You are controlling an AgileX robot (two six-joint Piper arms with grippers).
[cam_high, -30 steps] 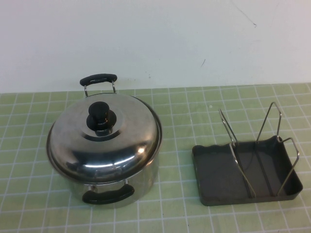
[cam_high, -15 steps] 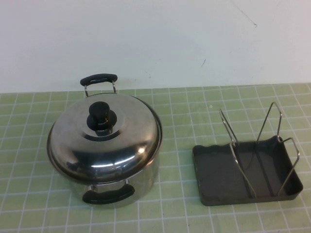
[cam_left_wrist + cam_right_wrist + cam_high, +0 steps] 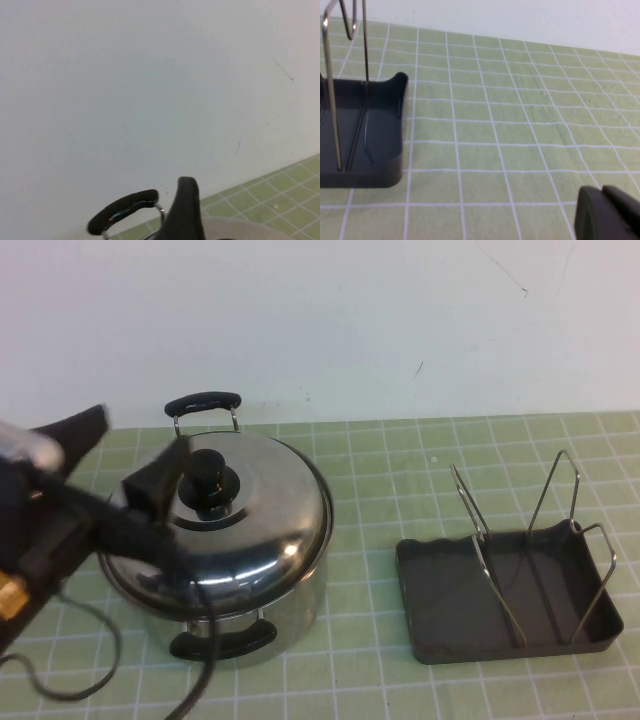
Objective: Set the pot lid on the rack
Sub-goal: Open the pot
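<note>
The left claw was seen over the left part of the surface, blurred, just beside the lid; its fingers stood open. The lid sat closed on the pot near the left edge, its black knob upright at the centre. A missed or glancing grip on the knob was judged the main risk: the domed steel was expected to be slippery, and a lid caught off centre could be tilted, dragged against the pot rim or dropped. The pot could also be nudged by its near handle. The rack lay well apart toward the right edge, its wire loops upright; a lid lowered askew could be knocked against them. The right claw was made out only in its own wrist view, low over the surface near the rack, its fingers shut.
</note>
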